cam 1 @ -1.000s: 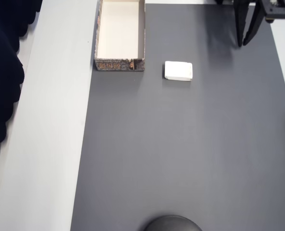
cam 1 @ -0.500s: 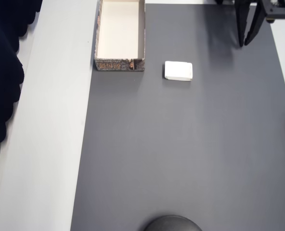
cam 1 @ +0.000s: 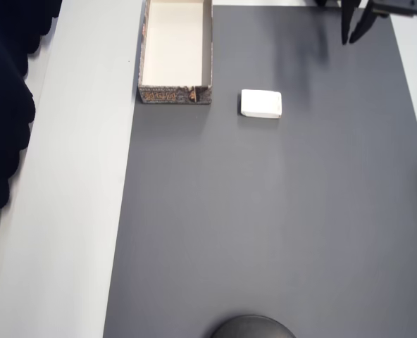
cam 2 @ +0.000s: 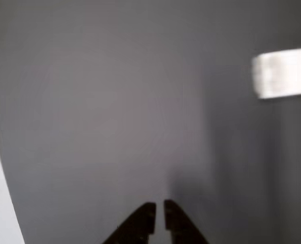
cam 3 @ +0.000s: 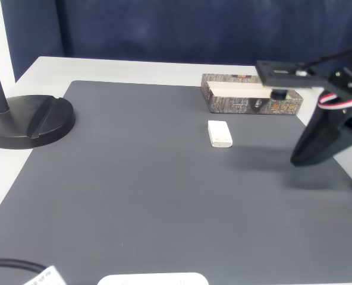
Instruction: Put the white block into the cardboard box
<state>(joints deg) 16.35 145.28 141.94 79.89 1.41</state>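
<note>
The white block (cam 1: 260,103) lies flat on the dark grey mat, a short way right of the cardboard box (cam 1: 175,94), whose cream inside holds nothing. In the fixed view the block (cam 3: 220,133) sits in front of the box (cam 3: 247,104). My black gripper (cam 1: 349,39) hangs at the top right of the overhead view, well away from the block, its fingers nearly together with nothing between them. From the side the gripper (cam 3: 296,159) hovers above the mat, right of the block. The wrist view shows the gripper (cam 2: 159,207) over bare mat, with the blurred block (cam 2: 285,73) at the upper right.
A round black stand base (cam 3: 27,122) sits at the mat's left in the fixed view and at the bottom edge overhead (cam 1: 253,327). A pale table strip (cam 1: 75,176) runs left of the mat. A dark blue curtain (cam 3: 164,29) hangs behind the table.
The gripper has moved toward the top edge of the overhead view, so less of its fingers shows. Block and box have not moved.
</note>
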